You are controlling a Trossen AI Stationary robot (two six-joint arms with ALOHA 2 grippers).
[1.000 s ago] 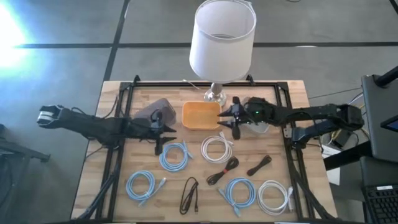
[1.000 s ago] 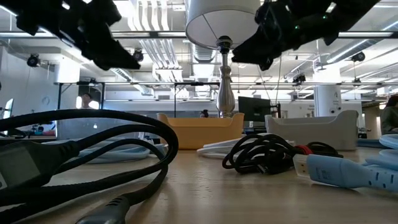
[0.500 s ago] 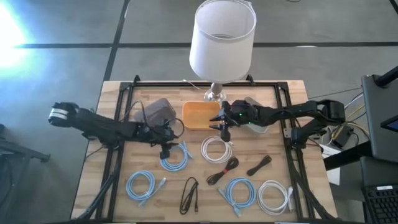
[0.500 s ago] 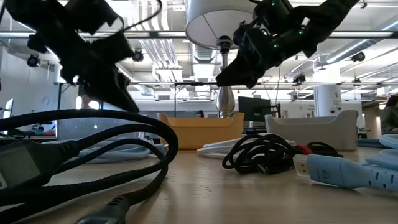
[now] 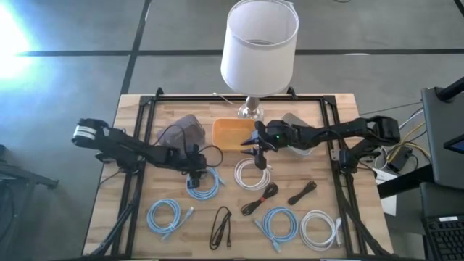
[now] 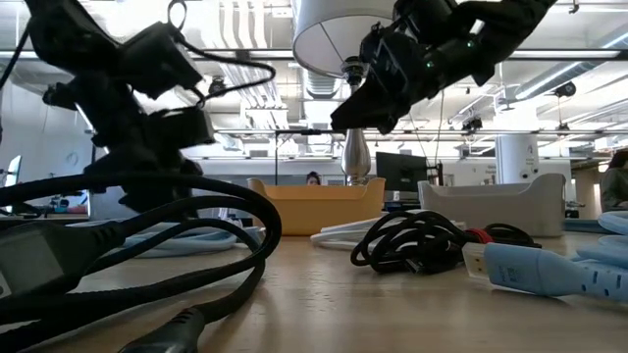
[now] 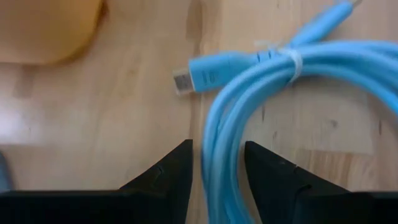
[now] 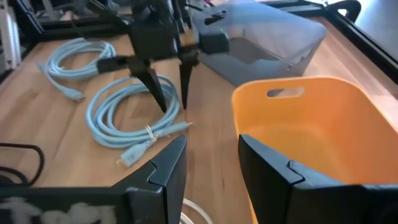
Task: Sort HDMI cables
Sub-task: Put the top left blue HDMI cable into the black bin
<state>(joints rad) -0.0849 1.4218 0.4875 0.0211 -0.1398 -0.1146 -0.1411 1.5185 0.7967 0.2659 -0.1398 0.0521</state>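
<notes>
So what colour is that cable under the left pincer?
Light blue; the cable shows best in the left wrist view, with the left pincer open over it.

A small printed mark, like 10, on the light blue cable's plug by the left gripper, nothing else readable near either gripper

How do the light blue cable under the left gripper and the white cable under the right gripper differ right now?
The light blue cable already has the left gripper straddling its strands with open jaws; the white cable only has the right gripper hanging over its far edge, jaws open. The blue one lies nearer the grey tray, the white one just below the orange tray. Both are tied coils lying flat on the table.
</notes>
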